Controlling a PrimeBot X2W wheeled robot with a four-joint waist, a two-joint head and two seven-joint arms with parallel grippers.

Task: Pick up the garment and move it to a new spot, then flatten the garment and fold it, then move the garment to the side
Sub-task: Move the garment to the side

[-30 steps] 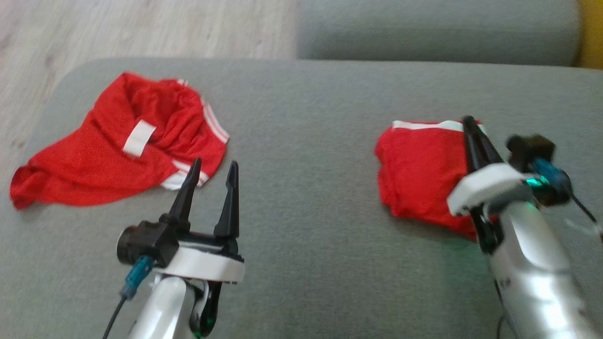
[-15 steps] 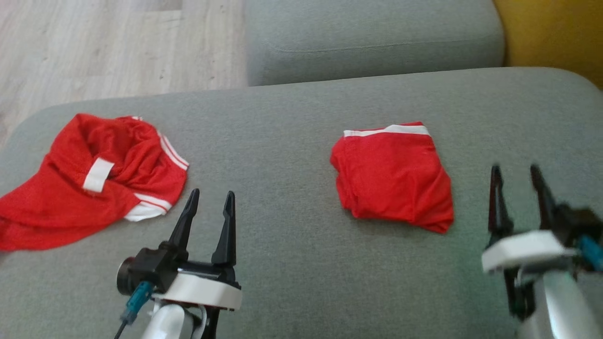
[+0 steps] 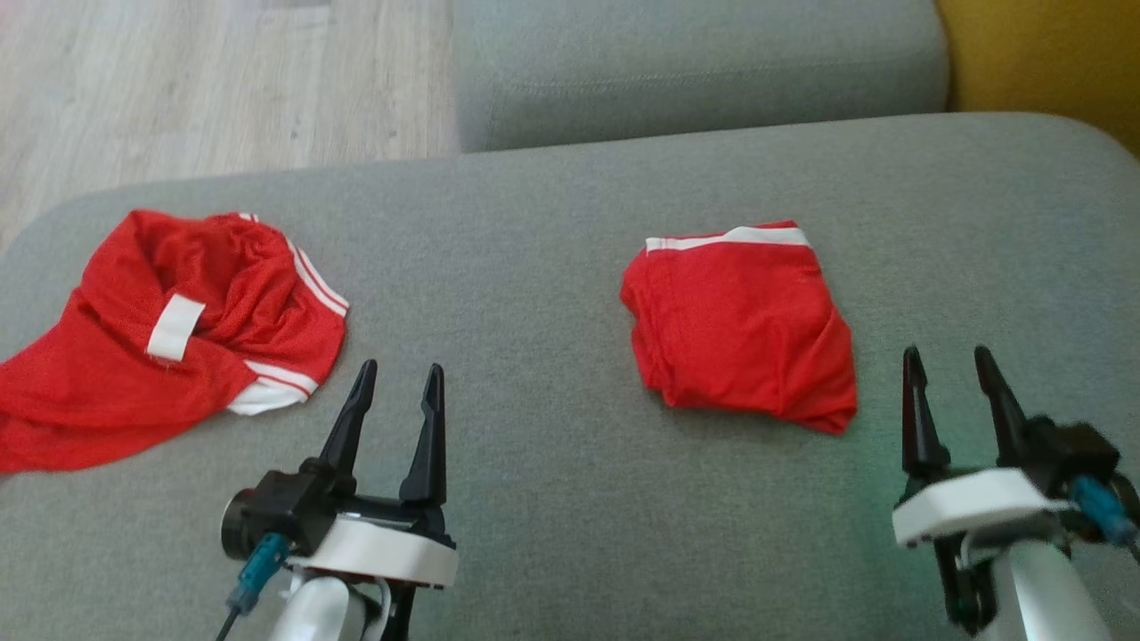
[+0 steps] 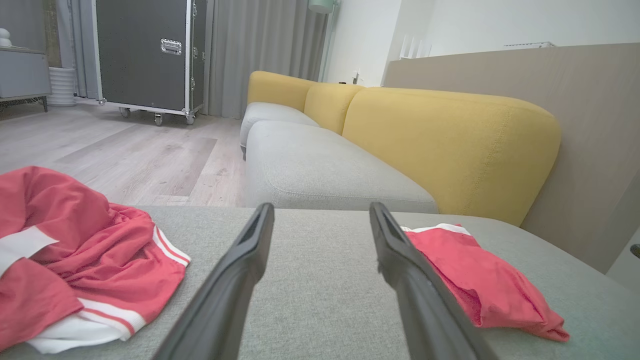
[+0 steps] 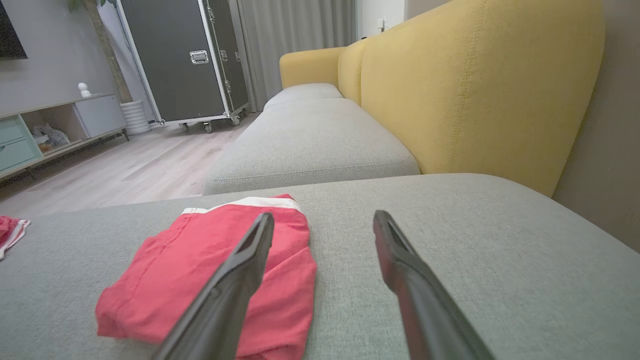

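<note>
A folded red garment (image 3: 739, 325) with a white band along its far edge lies on the grey cushion (image 3: 552, 267), right of the middle; it also shows in the left wrist view (image 4: 480, 277) and the right wrist view (image 5: 210, 277). My right gripper (image 3: 948, 365) is open and empty, pulled back to the near right of the garment, apart from it. My left gripper (image 3: 399, 378) is open and empty too, near the front at the left, just short of a crumpled red garment (image 3: 169, 325) with white stripes.
The crumpled red garment (image 4: 75, 260) lies at the cushion's left end, near the edge. Wooden floor (image 3: 223, 80) lies beyond on the left. A second grey seat (image 3: 695, 62) and a yellow backrest (image 3: 1042, 53) stand at the back and right.
My right gripper has let go of the folded garment, opened, and drawn back toward me and to the right. The head camera has shifted. My left gripper has stayed open in place.
</note>
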